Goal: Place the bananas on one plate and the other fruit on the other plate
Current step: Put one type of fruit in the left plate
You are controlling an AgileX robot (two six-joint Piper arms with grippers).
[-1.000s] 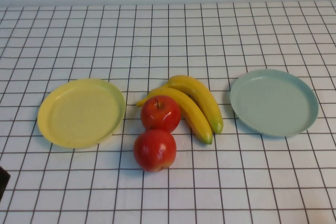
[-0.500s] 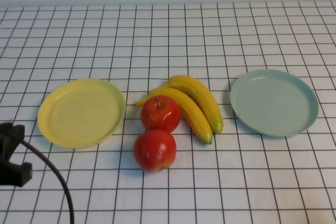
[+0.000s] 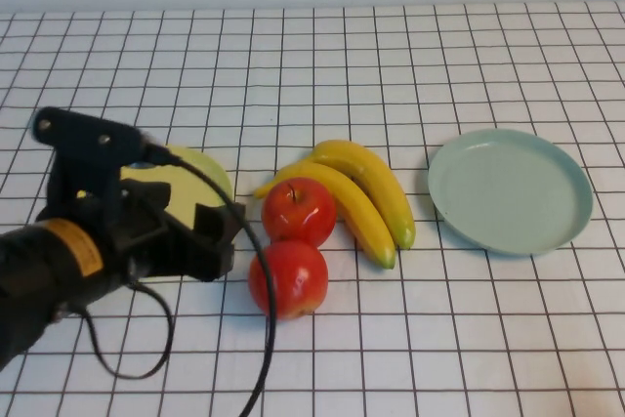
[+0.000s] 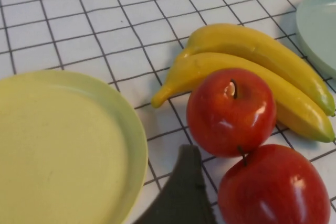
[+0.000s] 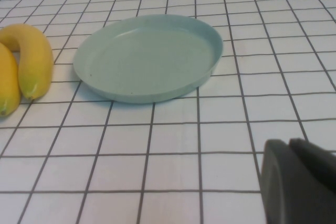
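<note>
Two red apples lie mid-table, one farther and one nearer. The joined bananas lie just right of them. The pale yellow plate is to their left, mostly hidden under my left arm. The pale blue-green plate sits empty at the right. My left gripper is open and empty, just left of the apples, over the yellow plate's right rim. The left wrist view shows one of its fingers beside the nearer apple. My right gripper is shut and empty, short of the blue-green plate.
A white cloth with a black grid covers the table. A black cable hangs from the left arm and runs past the nearer apple to the front edge. The right arm is out of the high view.
My left arm has come in from the lower left and moved right and forward, now covering most of the yellow plate, its gripper close to the apples. The fruit and plates have not moved.
</note>
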